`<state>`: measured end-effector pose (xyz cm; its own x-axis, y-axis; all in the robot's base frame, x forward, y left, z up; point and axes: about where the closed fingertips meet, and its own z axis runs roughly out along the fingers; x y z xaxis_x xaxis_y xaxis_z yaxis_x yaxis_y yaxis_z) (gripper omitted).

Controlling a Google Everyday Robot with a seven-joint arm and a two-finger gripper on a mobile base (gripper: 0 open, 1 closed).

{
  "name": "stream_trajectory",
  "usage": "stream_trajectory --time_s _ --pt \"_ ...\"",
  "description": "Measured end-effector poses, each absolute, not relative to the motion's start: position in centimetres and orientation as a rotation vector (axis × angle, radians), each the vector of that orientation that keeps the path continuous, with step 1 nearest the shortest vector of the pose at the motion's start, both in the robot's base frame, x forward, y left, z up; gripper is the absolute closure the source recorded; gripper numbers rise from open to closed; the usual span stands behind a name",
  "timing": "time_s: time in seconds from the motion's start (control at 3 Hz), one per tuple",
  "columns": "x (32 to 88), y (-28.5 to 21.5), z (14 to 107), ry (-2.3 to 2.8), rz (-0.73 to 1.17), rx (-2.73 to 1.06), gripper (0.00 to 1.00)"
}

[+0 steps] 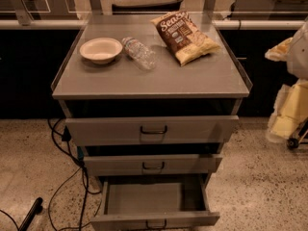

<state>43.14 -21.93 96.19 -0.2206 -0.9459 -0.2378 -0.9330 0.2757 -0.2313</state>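
A grey drawer cabinet (192,81) fills the middle of the camera view. On its top stand a white bowl (100,49) at the left, a clear plastic bottle (139,53) lying on its side beside it, and a brown chip bag (185,35) at the back right. The bottom drawer (154,198) is pulled out and looks empty. The two drawers above it are pushed in. My pale arm and gripper (285,112) hang at the right edge, beside the cabinet and above the height of its top. The gripper touches nothing, and the chip bag is the nearest item.
Black cables (72,177) trail over the speckled floor left of the cabinet, and a dark rod (30,215) lies at the bottom left. A rail and dark panels run behind the cabinet. A small wheel (292,143) sits on the floor at the right.
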Motion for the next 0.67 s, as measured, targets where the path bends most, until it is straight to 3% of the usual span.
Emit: stream_trajectory --time_s 0.67 --pt "40.2 -21.4 86.5 2.152 0.216 -1.657 0.00"
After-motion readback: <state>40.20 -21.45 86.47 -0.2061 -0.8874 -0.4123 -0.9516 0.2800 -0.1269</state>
